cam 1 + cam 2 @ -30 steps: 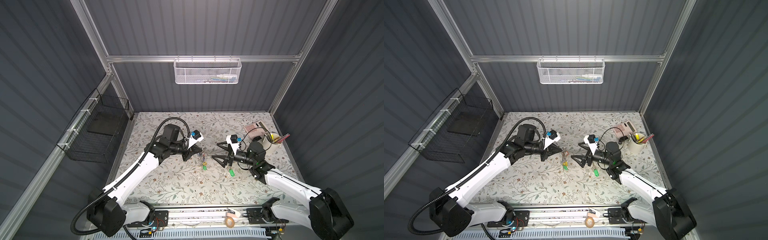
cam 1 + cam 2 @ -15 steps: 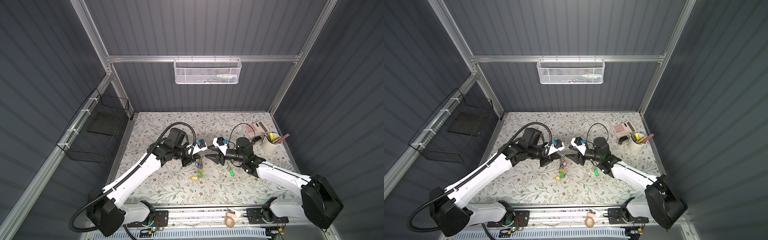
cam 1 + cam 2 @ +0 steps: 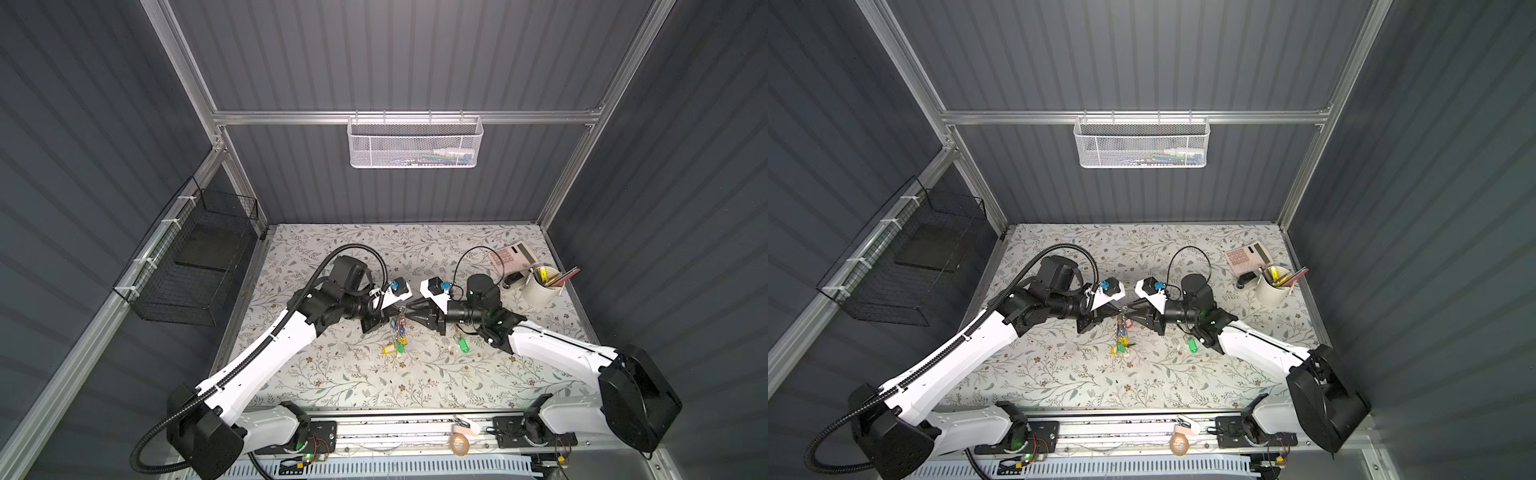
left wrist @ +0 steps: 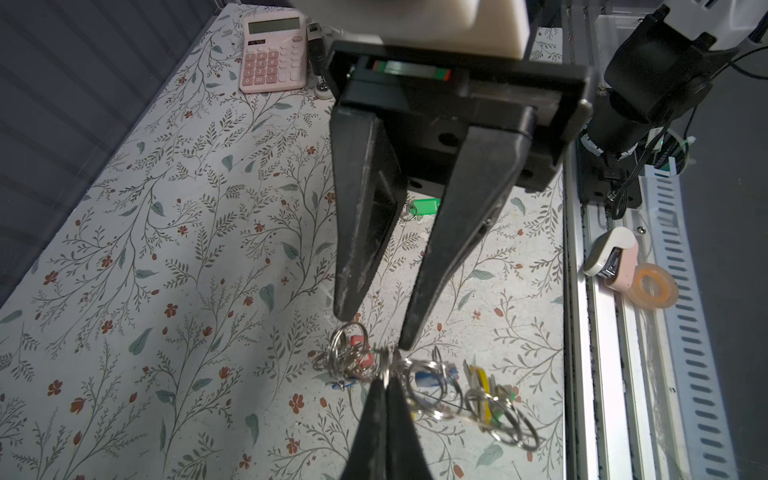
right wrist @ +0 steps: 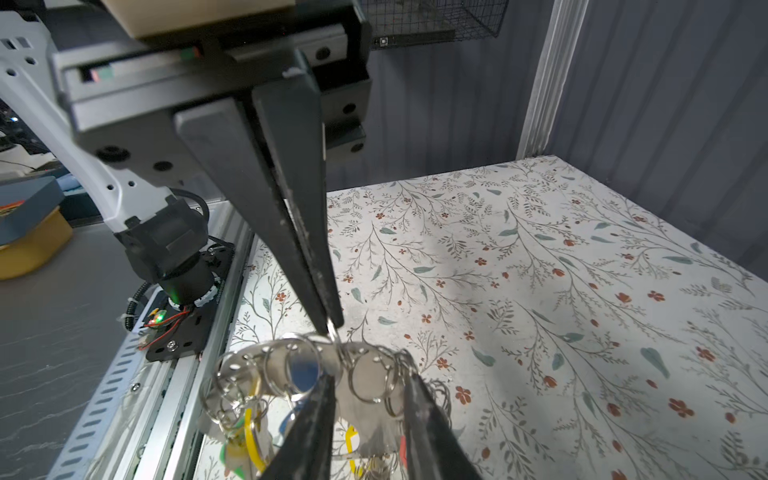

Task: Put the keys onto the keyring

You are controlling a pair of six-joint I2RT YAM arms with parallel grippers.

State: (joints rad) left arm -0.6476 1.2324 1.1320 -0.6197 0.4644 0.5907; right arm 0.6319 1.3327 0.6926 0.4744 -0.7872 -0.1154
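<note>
Seeing left gripper (image 5: 330,324) clamped on the keyring (image 5: 291,365), right gripper (image 4: 376,326) part-open astride it; spotting the keys (image 3: 462,345) in a top view, not right wrist

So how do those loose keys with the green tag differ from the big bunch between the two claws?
The green-tagged keys lie on the mat, untouched; the big keyring is pinched by the shut left gripper, with the right gripper open around its rings. The green-tagged keys carry one tag; the big keyring carries many, blue, yellow and red among them. Both are silver rings with plastic tags.
</note>
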